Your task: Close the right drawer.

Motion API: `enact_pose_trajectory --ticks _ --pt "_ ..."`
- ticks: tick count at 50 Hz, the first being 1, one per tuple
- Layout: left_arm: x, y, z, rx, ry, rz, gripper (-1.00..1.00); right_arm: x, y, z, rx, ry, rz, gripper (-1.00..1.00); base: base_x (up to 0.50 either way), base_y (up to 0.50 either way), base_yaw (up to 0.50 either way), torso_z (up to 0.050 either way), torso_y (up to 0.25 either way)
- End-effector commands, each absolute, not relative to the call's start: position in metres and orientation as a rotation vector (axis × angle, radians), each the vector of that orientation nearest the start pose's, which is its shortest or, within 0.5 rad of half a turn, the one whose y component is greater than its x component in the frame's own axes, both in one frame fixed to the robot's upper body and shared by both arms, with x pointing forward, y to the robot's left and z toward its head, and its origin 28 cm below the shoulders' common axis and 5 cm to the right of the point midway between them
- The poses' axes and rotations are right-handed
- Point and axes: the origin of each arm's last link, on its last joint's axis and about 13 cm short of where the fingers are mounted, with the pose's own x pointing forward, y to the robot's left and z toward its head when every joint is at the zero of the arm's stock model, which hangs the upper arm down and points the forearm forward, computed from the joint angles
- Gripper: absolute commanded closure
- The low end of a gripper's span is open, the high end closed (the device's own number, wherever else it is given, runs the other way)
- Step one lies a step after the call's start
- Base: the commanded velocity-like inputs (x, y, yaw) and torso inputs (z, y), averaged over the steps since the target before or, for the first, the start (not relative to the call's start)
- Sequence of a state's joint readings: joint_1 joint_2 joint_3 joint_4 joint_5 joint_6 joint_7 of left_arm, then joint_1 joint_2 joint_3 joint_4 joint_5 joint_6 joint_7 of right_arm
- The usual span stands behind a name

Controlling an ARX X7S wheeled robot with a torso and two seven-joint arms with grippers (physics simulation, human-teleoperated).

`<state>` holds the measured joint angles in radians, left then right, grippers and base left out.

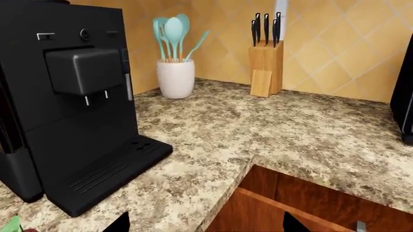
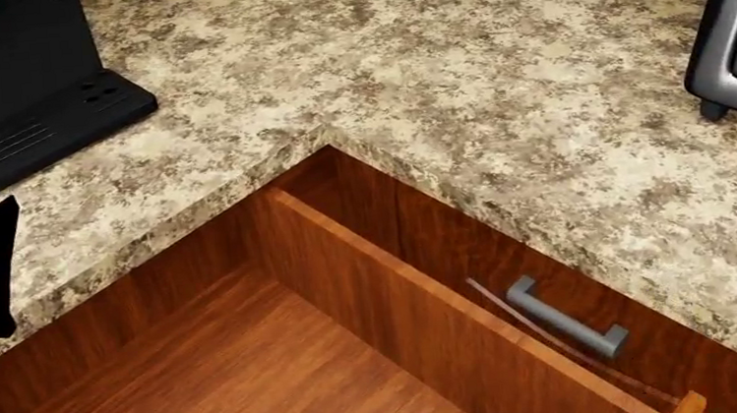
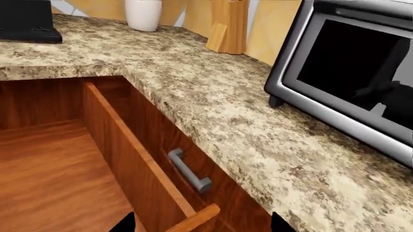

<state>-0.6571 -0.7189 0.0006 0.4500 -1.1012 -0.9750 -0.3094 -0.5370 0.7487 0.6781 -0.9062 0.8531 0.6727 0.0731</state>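
Note:
The right drawer (image 2: 224,376) stands pulled far out below the corner of the speckled countertop (image 2: 463,61). It is a deep reddish-brown wooden box, empty inside. Its long side wall (image 2: 388,274) runs close along a wooden face under the counter that bears a short grey bar handle (image 2: 562,315). The drawer (image 3: 51,169) and the handle (image 3: 189,170) also show in the right wrist view. My right gripper (image 3: 201,224) is open and empty above the drawer's front corner. My left gripper (image 1: 206,224) is open and empty over the counter edge beside the drawer (image 1: 284,208).
A black coffee machine (image 1: 65,96) stands on the counter at the left. A white jar of teal utensils (image 1: 175,72) and a wooden knife block (image 1: 266,67) stand at the back wall. A toaster oven (image 3: 348,72) stands on the right counter.

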Motion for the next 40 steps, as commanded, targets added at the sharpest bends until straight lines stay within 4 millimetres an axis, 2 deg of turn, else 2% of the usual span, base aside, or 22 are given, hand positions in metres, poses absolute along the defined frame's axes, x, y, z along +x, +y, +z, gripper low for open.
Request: enact_pose_trajectory --ticks 1,4,16,22,26,28,35,40 --pt "0.249 0.290 0.230 0.006 0.032 -0.214 -1.00 0.079 -0.228 0.148 -0.255 0.212 0.126 -1.00 0.00 0.00 0.00 0.000 0.000" --pt "0.250 0.284 0.230 0.006 0.030 -0.215 -1.00 0.078 -0.228 0.144 -0.266 0.245 0.143 -1.00 0.00 0.00 0.00 0.000 0.000" --pt "0.247 0.289 0.231 0.009 0.033 -0.219 -1.00 0.068 -0.234 0.128 -0.251 0.308 0.134 -1.00 0.00 0.00 0.00 0.000 0.000" --pt "0.247 0.289 0.228 0.005 0.037 -0.216 -1.00 0.076 -0.229 0.103 -0.254 0.338 0.157 -1.00 0.00 0.00 0.00 0.000 0.000" --pt "0.247 0.288 0.230 0.008 0.036 -0.220 -1.00 0.079 -0.230 0.095 -0.244 0.360 0.164 -1.00 0.00 0.00 0.00 0.000 0.000" --pt "0.247 0.289 0.230 0.016 0.037 -0.218 -1.00 0.081 -0.232 0.086 -0.279 0.393 0.148 -1.00 0.00 0.00 0.00 0.000 0.000" --pt "0.246 0.289 0.228 0.018 0.042 -0.220 -1.00 0.090 -0.234 0.062 -0.227 0.430 0.156 -1.00 0.00 0.00 0.00 0.000 0.000" --pt "0.246 0.290 0.229 0.021 0.044 -0.221 -1.00 0.094 -0.234 0.056 -0.216 0.439 0.161 -1.00 0.00 0.00 0.00 0.000 0.000"
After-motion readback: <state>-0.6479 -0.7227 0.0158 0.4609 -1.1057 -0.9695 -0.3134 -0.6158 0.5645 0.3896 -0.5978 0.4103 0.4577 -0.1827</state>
